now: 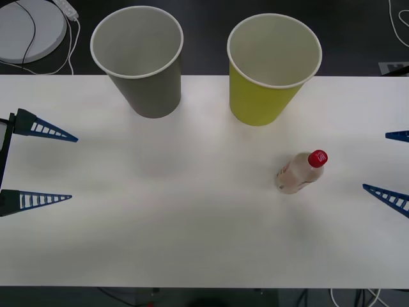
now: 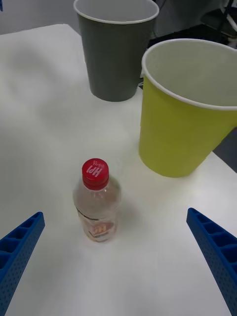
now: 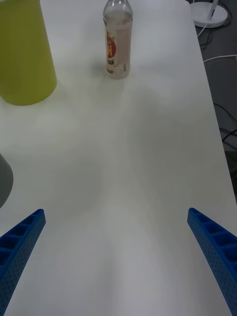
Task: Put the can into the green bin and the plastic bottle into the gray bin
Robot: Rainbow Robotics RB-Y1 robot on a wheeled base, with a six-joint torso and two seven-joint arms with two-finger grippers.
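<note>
While both are wide-fingered, right gripper [image 1: 386,167] (left gripper [image 1: 54,166]) faces plastic bottle [image 1: 300,171].

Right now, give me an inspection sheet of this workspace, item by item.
Surface: white table, bare around the items.
Job's things: plastic bottle upright, standing free in front of the green bin; gray bin upright beside it toward the robot's left. No can seen.
Clutter: nothing seen.
Grippers: left gripper open at the left edge; right gripper open at the right edge; both hold nothing.
Cables: white cable behind the table.
Surroundings: white round base, dark floor.
</note>
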